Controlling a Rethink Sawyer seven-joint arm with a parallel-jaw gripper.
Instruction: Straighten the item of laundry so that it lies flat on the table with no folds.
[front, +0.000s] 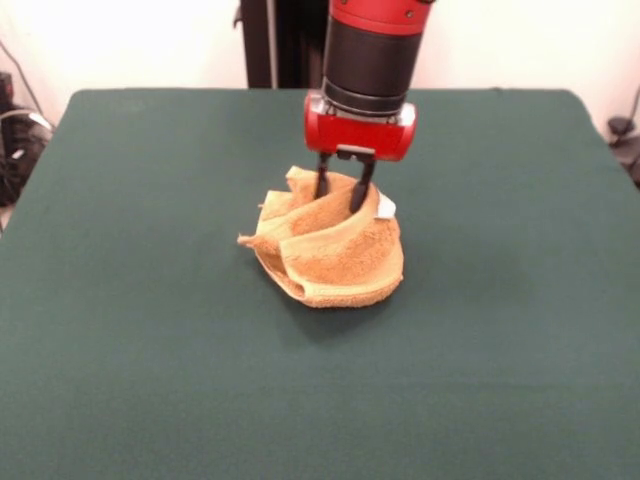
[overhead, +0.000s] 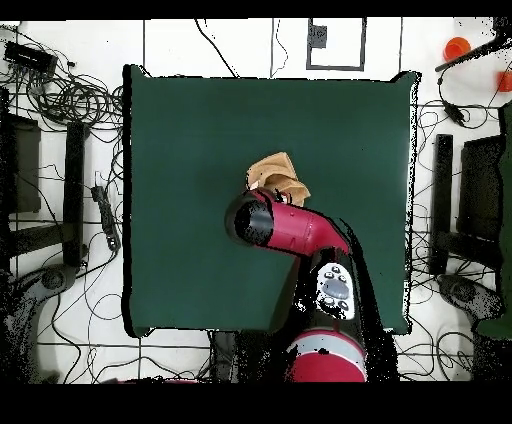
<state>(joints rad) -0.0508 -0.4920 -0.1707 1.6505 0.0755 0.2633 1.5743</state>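
Observation:
The golden-tan towel (front: 340, 255) sits bunched in a raised heap near the middle of the dark green table (front: 150, 300), with several folds and its white label (front: 386, 208) at the upper right. My gripper (front: 341, 195) comes straight down onto the heap's top, and its two dark fingers stand open and apart at the towel's folds. In the overhead view the towel (overhead: 275, 170) shows partly beyond the arm's end (overhead: 255, 222), which hides the gripper. The table (overhead: 180, 150) spreads wide around it.
The red and black arm (overhead: 320, 245) reaches in from the table's base side. Cables and equipment (overhead: 60, 100) lie on the floor around the table. The robot's dark pedestal (front: 280, 40) stands behind the far edge.

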